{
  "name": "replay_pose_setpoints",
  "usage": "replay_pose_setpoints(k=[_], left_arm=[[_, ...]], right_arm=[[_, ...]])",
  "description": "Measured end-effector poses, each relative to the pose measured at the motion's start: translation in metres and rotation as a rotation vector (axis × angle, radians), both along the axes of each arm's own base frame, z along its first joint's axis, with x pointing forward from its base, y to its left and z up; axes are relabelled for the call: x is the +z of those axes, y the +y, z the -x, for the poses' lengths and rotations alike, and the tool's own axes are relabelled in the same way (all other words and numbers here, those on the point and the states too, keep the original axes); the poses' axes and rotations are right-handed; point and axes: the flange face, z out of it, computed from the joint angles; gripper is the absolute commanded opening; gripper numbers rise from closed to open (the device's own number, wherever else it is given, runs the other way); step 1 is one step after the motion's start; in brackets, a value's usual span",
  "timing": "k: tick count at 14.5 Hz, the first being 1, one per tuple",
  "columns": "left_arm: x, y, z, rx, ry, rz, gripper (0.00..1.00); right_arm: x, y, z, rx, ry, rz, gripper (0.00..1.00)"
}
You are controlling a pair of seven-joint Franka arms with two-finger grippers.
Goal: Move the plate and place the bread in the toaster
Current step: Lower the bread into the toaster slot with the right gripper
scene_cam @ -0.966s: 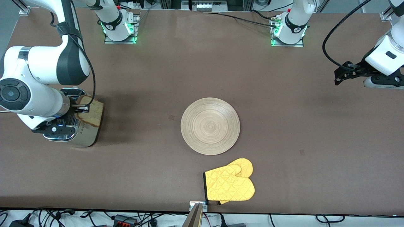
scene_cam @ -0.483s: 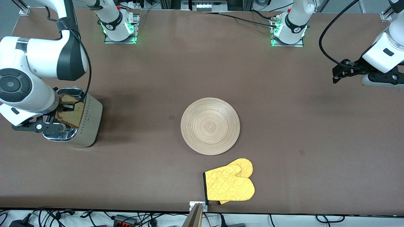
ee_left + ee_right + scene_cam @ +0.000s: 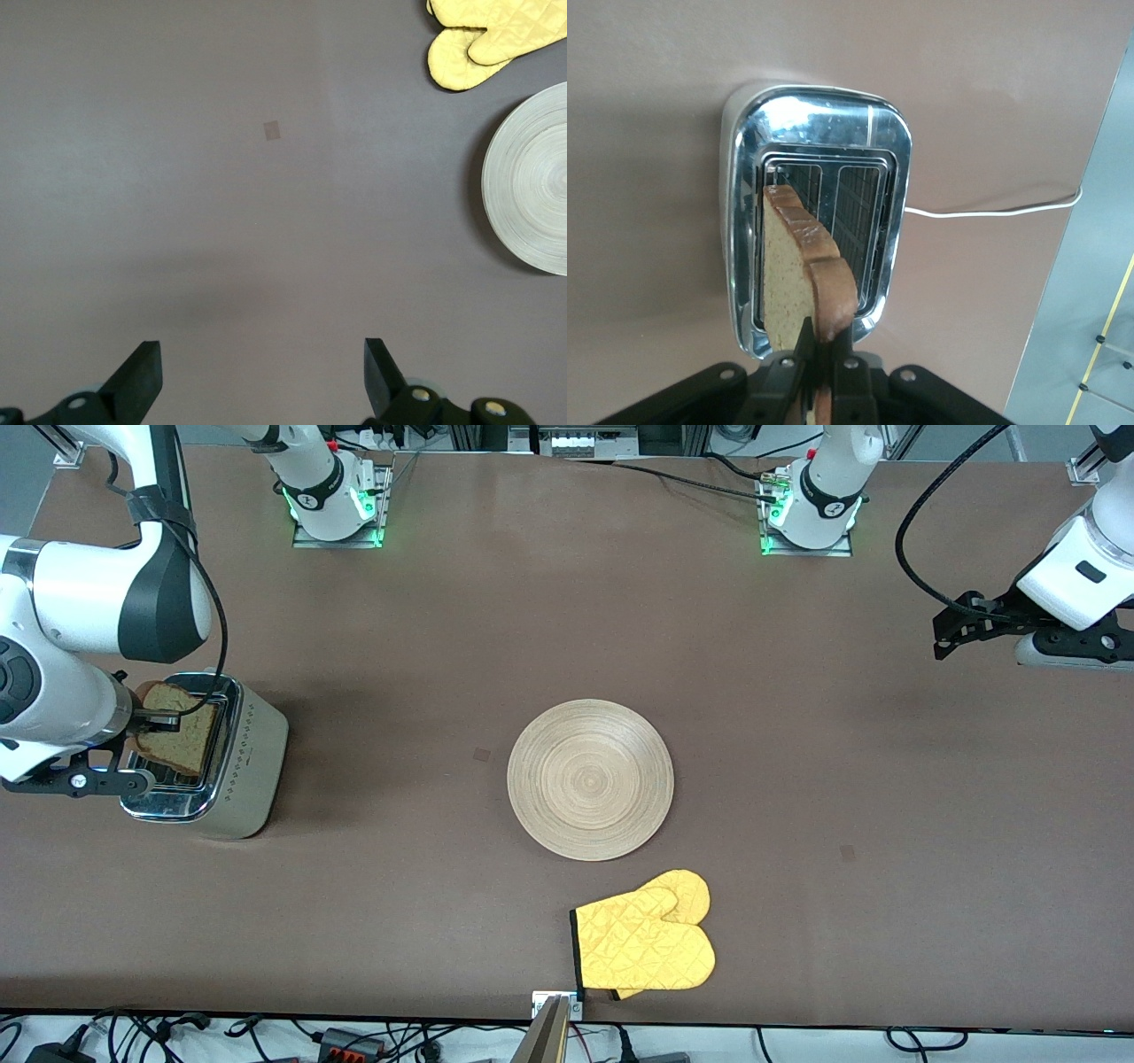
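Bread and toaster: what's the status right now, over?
Right gripper shut on bread, poised over toaster slots. Left gripper open, waiting above bare table. Plate empty mid-table beside oven mitt. Nothing blocking.

Robotics lab, not a home kitchen. Two arm bases bolted to a brown table along the top of the frame, green status lights on. Aluminium frame posts at upper corners, cables & power adapters strewn along the bottom edge. Kitchen props only: toaster, wooden plate, yellow oven mitt.
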Motion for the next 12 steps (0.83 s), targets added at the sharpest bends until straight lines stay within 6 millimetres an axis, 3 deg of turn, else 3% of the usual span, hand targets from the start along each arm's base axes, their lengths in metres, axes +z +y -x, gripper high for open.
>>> replay_pose_setpoints(k=[4,12], left_arm=[[0.000,0.000,0.000,0.000,0.000,0.000,1.00],[0.000,0.001,0.000,0.002,0.000,0.000,1.00]], right_arm=[[-0.015,-0.013,0.000,0.000,0.014,-0.004,0.00],[-0.023,-0.012,0.003,0.000,0.035,-0.004,0.00]])
